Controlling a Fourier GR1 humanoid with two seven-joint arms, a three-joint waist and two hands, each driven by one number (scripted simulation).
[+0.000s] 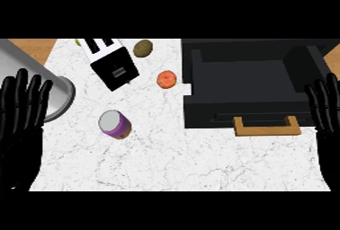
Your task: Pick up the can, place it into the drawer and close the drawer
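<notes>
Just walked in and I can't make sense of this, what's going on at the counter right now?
Nothing is being handled yet. The left hand and the right hand rest open at the view's side edges, fingers up. The can, purple with a grey top, stands untouched on the white counter. The dark drawer with a tan handle is open to the can's right. A toaster, an orange fruit and a brownish one sit further back.
</notes>
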